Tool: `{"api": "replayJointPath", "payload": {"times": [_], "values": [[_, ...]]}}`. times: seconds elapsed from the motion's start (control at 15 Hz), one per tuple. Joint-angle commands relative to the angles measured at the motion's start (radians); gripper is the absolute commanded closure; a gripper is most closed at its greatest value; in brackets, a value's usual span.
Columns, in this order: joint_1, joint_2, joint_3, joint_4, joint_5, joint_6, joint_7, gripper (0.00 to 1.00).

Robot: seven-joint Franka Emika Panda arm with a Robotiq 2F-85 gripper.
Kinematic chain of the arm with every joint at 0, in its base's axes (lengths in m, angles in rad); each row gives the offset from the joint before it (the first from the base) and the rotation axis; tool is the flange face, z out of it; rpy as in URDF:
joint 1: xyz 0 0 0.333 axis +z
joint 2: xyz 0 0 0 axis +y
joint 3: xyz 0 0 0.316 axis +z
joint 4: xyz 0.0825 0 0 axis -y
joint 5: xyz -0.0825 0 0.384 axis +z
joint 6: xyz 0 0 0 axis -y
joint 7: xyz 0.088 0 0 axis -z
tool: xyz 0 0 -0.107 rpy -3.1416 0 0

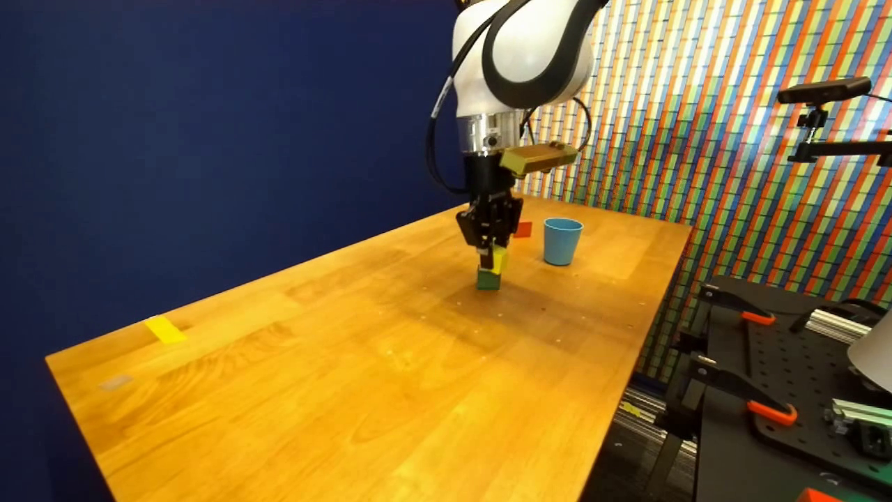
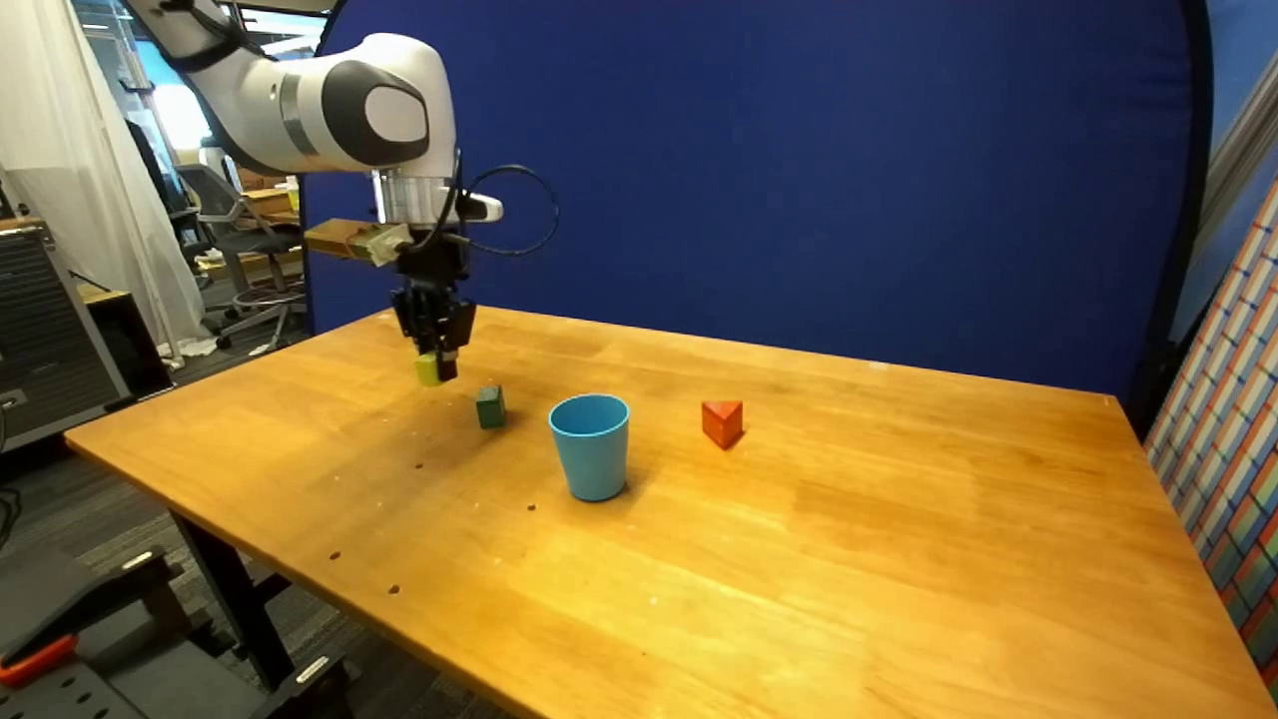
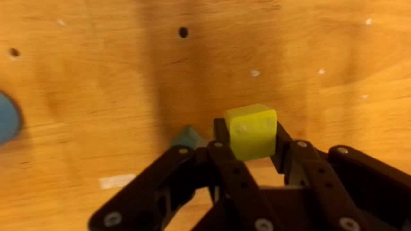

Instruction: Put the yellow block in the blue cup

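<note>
While gripped, yellow block (image 3: 253, 136) seemingly hovers.

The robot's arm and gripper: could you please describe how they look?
The arm is white with dark trim, a silvery collar, black cables and a gold-brown box attached; the gripper is black, with jointed fingers and pale round screw heads.

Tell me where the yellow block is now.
In the wrist view, the yellow block is gripped in the hand, right of centre, with the partly hidden green block to its left.
</note>
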Motion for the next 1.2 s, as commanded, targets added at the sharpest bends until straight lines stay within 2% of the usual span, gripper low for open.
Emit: {"api": "replayJointPath", "payload": {"times": [0.0,0.2,0.4,0.73,1.13], "values": [[-0.037,-0.203,-0.082,-0.145,-0.123,0.012,0.139,0.83],[-0.1,-0.29,-0.129,-0.179,-0.251,-0.008,0.218,0.83],[-0.176,-0.316,-0.136,-0.181,-0.312,-0.009,0.251,0.83],[-0.254,-0.269,-0.137,-0.161,-0.322,0.015,0.26,0.83],[-0.267,-0.209,-0.14,-0.155,-0.313,0.034,0.264,0.83]]}}
